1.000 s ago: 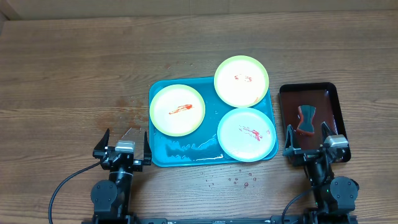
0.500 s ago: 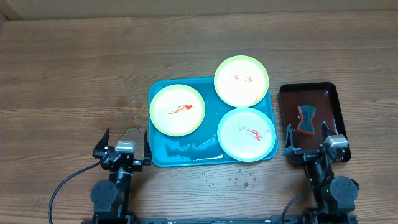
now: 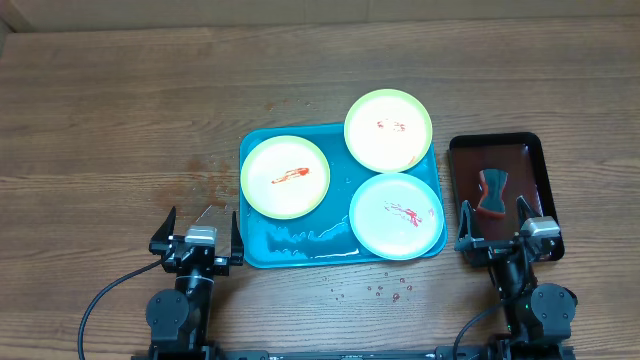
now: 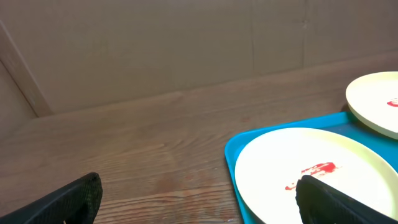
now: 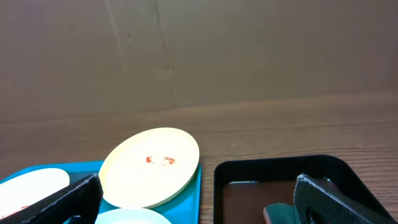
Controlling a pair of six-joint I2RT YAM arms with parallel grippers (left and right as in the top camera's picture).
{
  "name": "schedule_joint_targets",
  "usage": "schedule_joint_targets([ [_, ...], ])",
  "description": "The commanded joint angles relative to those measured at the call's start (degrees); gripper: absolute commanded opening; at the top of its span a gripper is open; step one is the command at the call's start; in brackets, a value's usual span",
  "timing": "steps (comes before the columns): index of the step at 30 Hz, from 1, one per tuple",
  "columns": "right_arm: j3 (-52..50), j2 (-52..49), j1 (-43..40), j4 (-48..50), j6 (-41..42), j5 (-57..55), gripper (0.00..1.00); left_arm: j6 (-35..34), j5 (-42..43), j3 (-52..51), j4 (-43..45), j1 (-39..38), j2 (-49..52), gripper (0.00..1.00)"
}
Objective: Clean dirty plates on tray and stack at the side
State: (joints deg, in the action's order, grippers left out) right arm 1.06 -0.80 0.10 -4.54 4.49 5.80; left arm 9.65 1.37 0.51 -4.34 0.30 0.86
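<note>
While the left claw [image 3: 203, 222] and right claw [image 3: 494, 222] sit spread apart at the near desk [image 3: 120, 120] edge, the tray [image 3: 300, 248] of plates [image 3: 285, 176] lies between them, just a bit farther.

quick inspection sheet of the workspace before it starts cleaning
surface: wooden table, water droplets near the front edge
job's things: left yellow plate, far yellow plate overlapping the rim, blue-rimmed plate, all sauce-smeared, on the wet turquoise tray
for cleaning: dark tray holding a sponge
grippers: left gripper open, empty; right gripper open, empty
cables: black cable by the left arm's base
surroundings: cardboard wall behind the table
</note>
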Motion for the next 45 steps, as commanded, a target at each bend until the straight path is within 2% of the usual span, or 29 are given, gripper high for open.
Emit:
schedule_joint_targets([
  [1,-0.6,0.4,0.3,0.3,0.4,0.3,1.00,1.3,-0.5,-0.2,-0.1,-0.3,-0.6,1.00],
  [6,-0.6,0.4,0.3,0.3,0.3,0.3,1.00,2.3,-1.6,-0.2,0.0,-0.3,-0.6,1.00],
  [10,-0.6,0.4,0.3,-0.3,-1.7,-6.3,1.00,2.4,-1.4,-0.2,-0.1,-0.3,-0.6,1.00],
  [16,-0.6,0.4,0.3,-0.3,-1.7,-6.2,1.00,2.3,-1.7,-0.2,0.2,-0.3,-0.6,1.00],
  [22,-0.6,0.4,0.2,-0.1,-2.2,-8.0,1.00,-3.2,2.8,-0.2,3.3,-0.3,-0.6,1.00],
  [26,-0.6,0.4,0.2,0.6,-2.1,-8.1,1.00,-7.3,8.9,2.2,-0.1,-0.3,-0.5,1.00],
  [30,0.5,0.4,0.2,1.6,-2.1,-5.4,1.00,-8.6,10.3,9.4,-7.2,-0.3,1.1,1.00],
  [34,4.8,-0.2,0.2,-0.5,-2.1,-5.2,1.00,-8.6,10.1,17.3,-11.9,-0.3,7.6,1.00],
  [38,14.1,-5.0,0.2,-7.1,-2.1,-5.2,1.00,-8.6,10.3,28.3,-16.1,-0.3,21.6,1.00],
  [39,18.3,-8.0,0.2,-9.7,-2.1,-5.2,1.00,-8.5,10.3,33.9,-19.1,-0.3,28.3,1.00],
  [45,34.7,-21.9,0.2,-20.0,-1.0,-4.2,1.00,-8.4,10.3,54.6,-31.5,-0.3,48.7,1.00],
])
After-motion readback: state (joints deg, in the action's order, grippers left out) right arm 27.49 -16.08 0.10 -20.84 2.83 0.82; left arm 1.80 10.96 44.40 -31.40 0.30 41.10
